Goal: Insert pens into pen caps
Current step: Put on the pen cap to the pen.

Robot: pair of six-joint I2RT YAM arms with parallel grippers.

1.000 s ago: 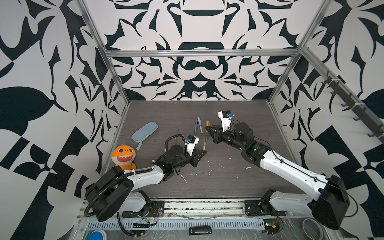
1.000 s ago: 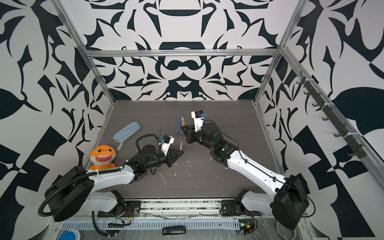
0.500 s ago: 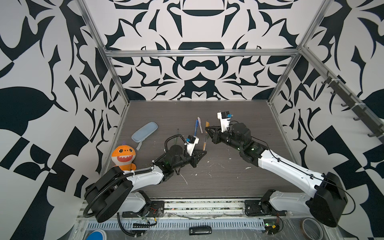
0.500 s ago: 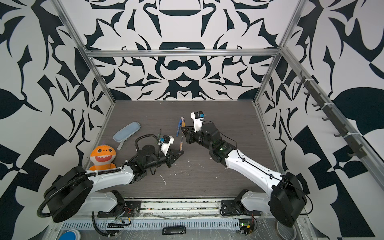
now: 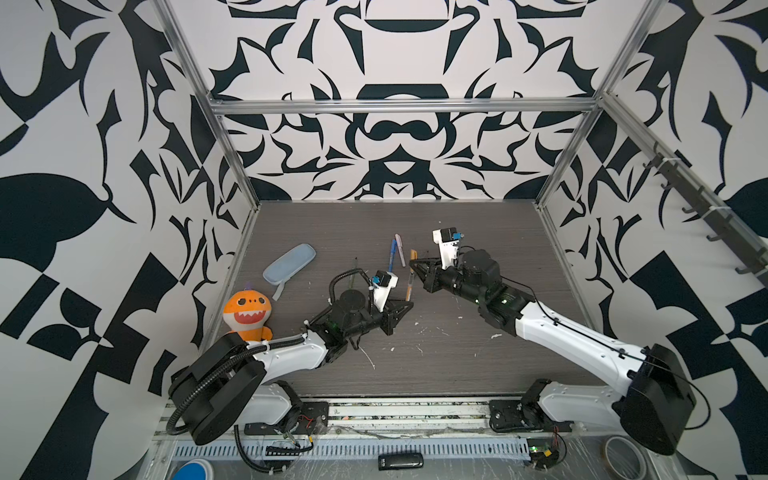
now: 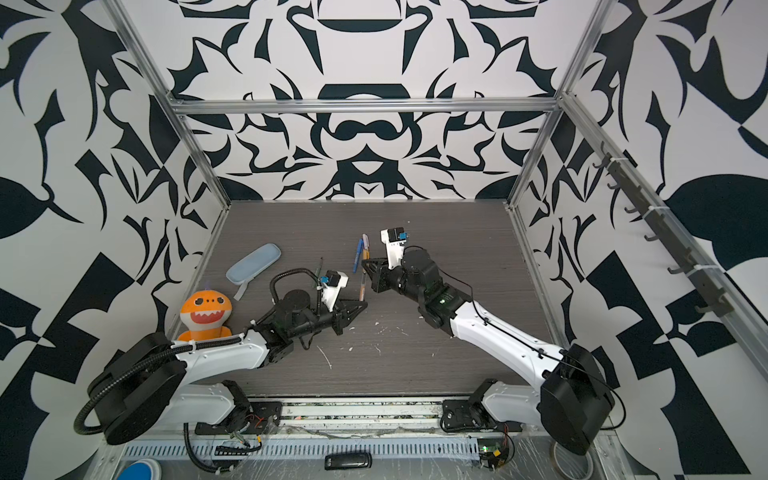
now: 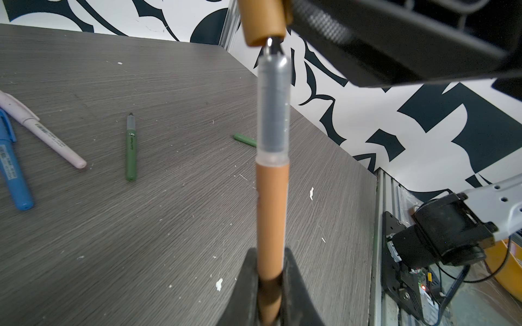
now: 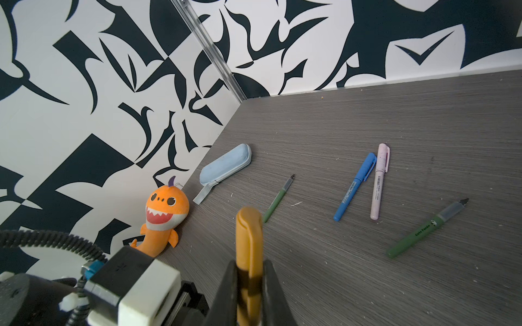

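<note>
The left gripper (image 7: 270, 271) was clamped on the orange pen (image 7: 271, 203), its tip just at the mouth of the orange cap (image 7: 264, 19) pinched in the right gripper (image 8: 248, 282), above the table (image 7: 169, 225) where a shut case (image 8: 226, 165), a plush (image 8: 165, 214), a blue pen (image 8: 355, 186), a pink pen (image 8: 380, 180) and 2 uncapped green pens (image 8: 426, 228) lay clear of them.

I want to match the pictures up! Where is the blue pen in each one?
In a top view: blue pen in the middle of the table.
In a top view: same spot.
Left wrist view: beside the pale pink pen, cut by the picture's edge.
Right wrist view: beside the pale pink pen, on its pencil case side.
Shared landmark: the pale pink pen, always right beside it.
</note>
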